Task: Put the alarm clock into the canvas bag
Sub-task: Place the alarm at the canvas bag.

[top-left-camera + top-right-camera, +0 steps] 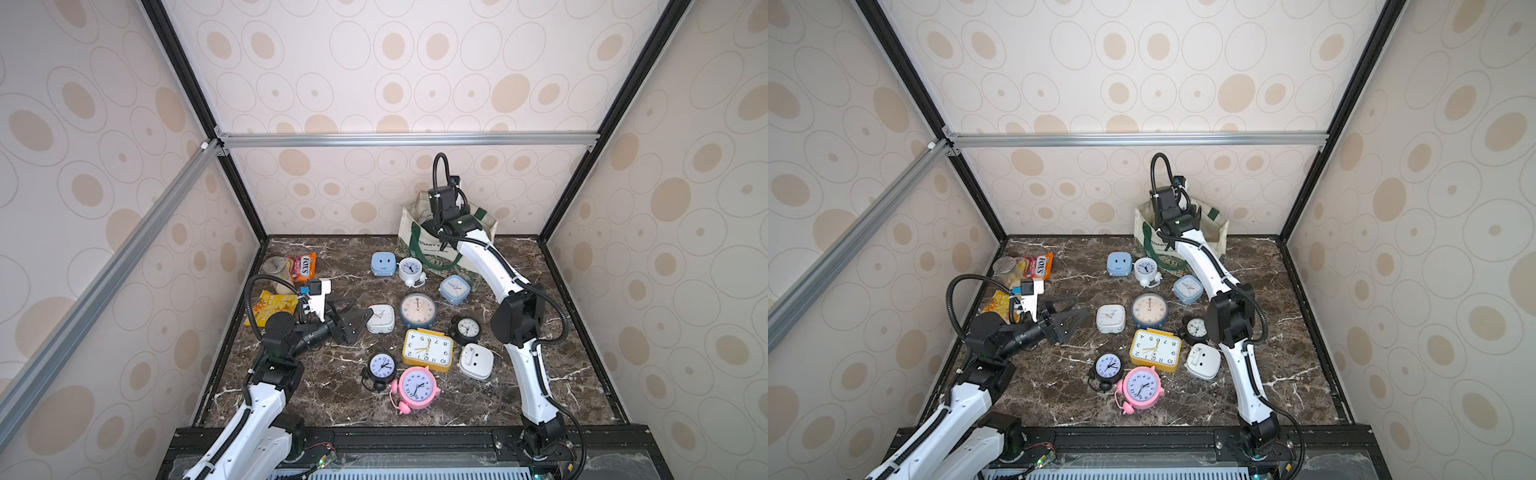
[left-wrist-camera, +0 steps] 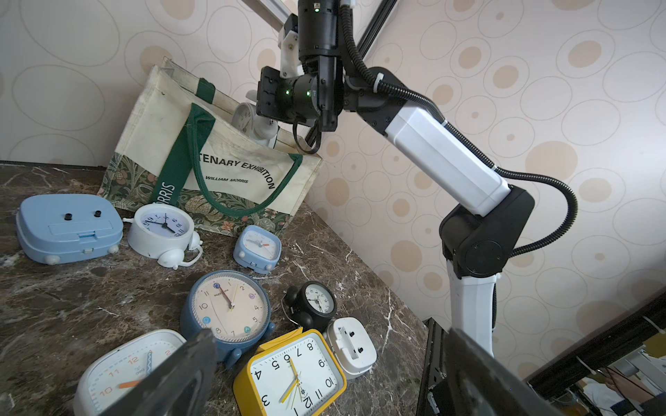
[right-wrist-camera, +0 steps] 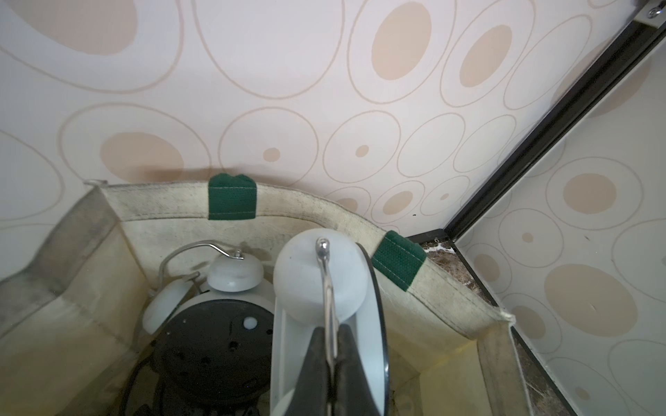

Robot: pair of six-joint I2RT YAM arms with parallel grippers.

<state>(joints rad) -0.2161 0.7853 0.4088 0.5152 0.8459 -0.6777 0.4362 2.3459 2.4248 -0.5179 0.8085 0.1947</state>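
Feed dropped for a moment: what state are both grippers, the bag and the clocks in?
right gripper: shut on white clock's wire handle
white clock: held at bag's mouth
canvas bag: upright, mouth open
second white clock: already inside bag, back showing
left gripper: open, empty
yellow clock: flat, face up

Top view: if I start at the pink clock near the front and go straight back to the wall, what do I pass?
pink alarm clock → yellow clock → big blue round clock → white bell clock → canvas bag
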